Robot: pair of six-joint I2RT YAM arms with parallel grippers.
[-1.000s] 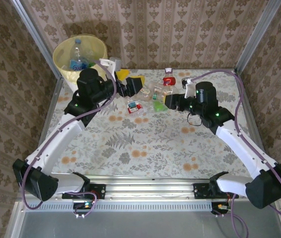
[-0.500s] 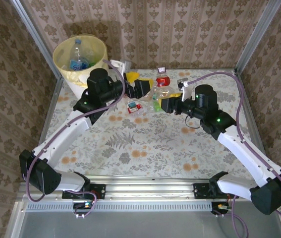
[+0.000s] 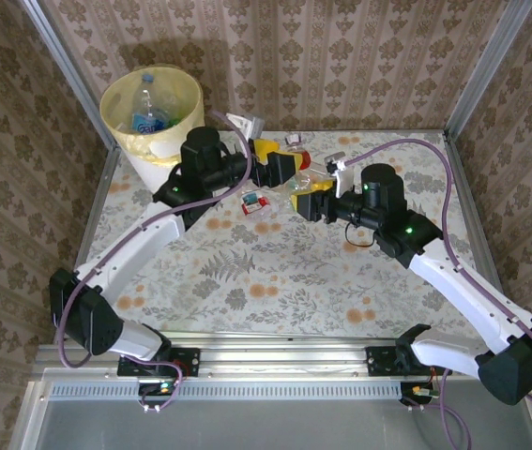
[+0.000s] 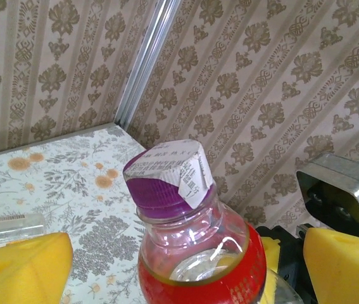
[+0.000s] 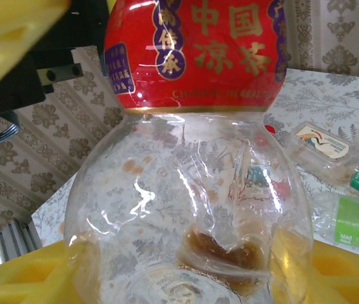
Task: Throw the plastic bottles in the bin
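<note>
On the floral worktop (image 3: 266,272), a crushed bottle with a red label (image 3: 254,202) lies on its own, nearer than the spot where the two arms meet. The right gripper (image 5: 179,282) reaches in from the right, and its jaws are clenched on the clear rounded base of a red-labelled bottle (image 5: 192,190). Its yellow pads (image 5: 27,278) press against both sides of that base, and a little brown liquid sits in the bottom. The bottle points away from the right gripper towards the left gripper (image 4: 185,266), which comes in from the left. In the left wrist view the purple cap (image 4: 166,180), partly covered by a white printed seal, stands between that gripper's yellow pads (image 4: 21,266). Those jaws are released, with a clear gap between each pad and the bottle. Beyond the held bottle, more plastic bottles lie on the worktop, among them a flattened one with a white label (image 5: 321,142) and one with a green label (image 5: 350,221). The bin (image 3: 114,117) stands in the far left corner, beyond the left arm, and a clear bottle with a blue label (image 3: 148,103) is upright inside it.
</note>
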